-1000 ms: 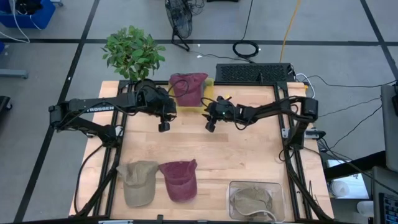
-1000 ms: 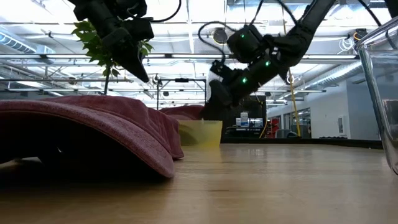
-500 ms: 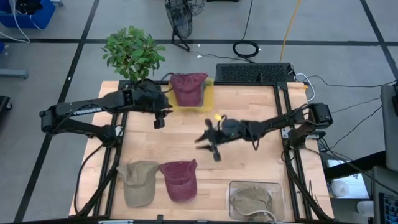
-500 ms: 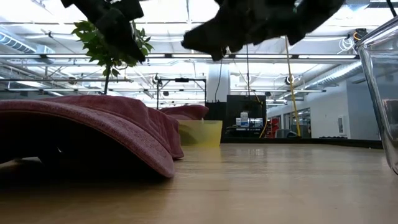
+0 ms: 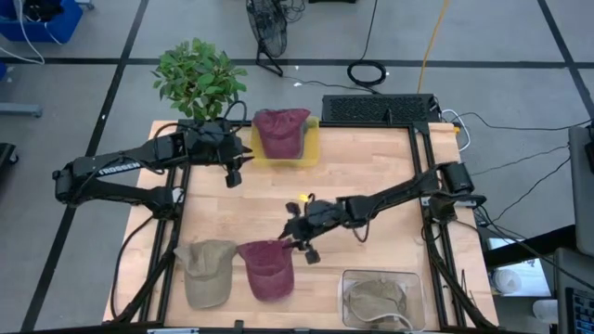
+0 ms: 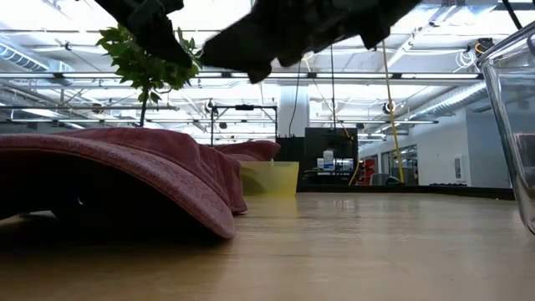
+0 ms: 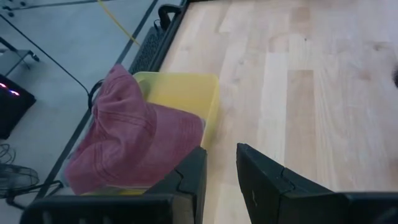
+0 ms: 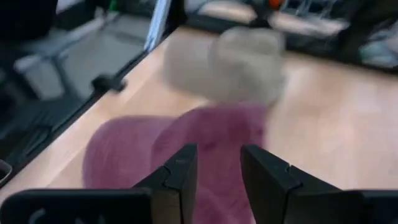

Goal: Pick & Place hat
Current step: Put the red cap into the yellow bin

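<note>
- Right gripper [image 5: 299,238] hangs just above the maroon cap [image 5: 267,269] on the table's near edge; jaws slightly apart, empty, the cap's crown just ahead of them.
- Left gripper [image 5: 234,176], jaws narrowly apart, holds nothing beside the yellow bin [image 5: 311,148], well away from that cap.

Matt maroon cloth cap [image 5: 266,269] beneath the right gripper's fingers [image 8: 180,174]; pale smooth wooden table [image 5: 371,167]; yellow plastic bin [image 7: 183,93].
</note>
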